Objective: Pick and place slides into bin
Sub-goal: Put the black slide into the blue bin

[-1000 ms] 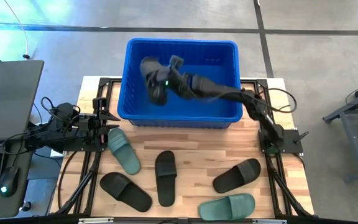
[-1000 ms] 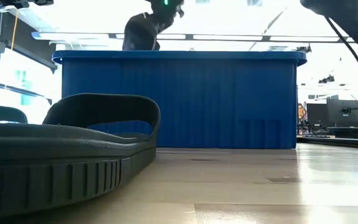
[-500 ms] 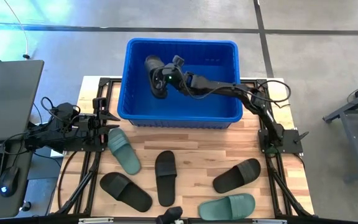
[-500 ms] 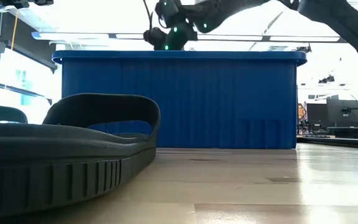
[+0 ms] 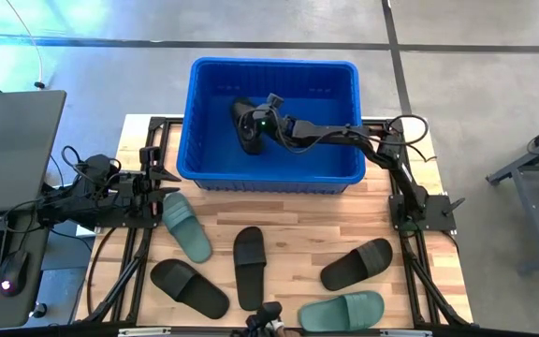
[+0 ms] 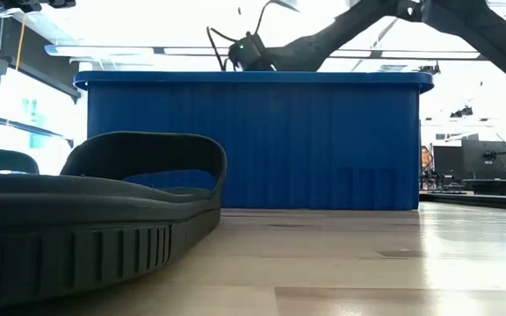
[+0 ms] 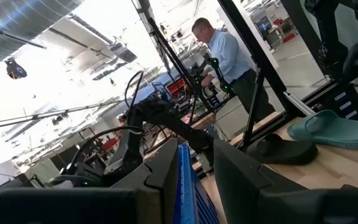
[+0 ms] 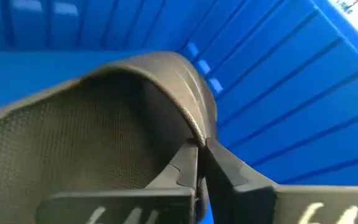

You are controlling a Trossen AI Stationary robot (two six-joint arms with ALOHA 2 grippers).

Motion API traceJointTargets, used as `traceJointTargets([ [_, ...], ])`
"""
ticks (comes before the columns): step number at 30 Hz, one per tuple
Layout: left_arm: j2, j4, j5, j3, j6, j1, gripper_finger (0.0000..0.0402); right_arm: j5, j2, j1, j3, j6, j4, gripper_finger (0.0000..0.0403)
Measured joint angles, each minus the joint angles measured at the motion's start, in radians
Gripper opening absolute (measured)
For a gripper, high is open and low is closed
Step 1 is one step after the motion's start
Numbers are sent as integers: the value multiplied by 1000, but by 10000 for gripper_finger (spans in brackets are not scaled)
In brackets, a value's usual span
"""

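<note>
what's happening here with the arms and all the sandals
The right arm reaches into the blue bin, its end effector shut on the strap edge of a black sandal held low inside the bin. Five more sandals lie on the wooden table: three black and two green. The left end effector waits at the table's left edge, beside the nearer green sandal.

Bin (image 5: 343,75) bright blue, ribbed. Slides: four black (image 5: 249,267), two sage green (image 5: 185,227). Table (image 5: 288,225) light wood planks.
</note>
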Motion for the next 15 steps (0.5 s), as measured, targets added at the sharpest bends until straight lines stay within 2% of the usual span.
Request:
traceJointTargets([
  [5, 0, 0, 0, 0, 0, 0, 90, -107, 0, -17, 0, 65, 1, 0],
  [9, 0, -1, -1, 0, 0, 0, 90, -204, 0, -34, 1, 98, -62, 0],
  [15, 0, -1, -2, 0, 0, 0, 90, -212, 0, -49, 1, 191, -67, 0],
])
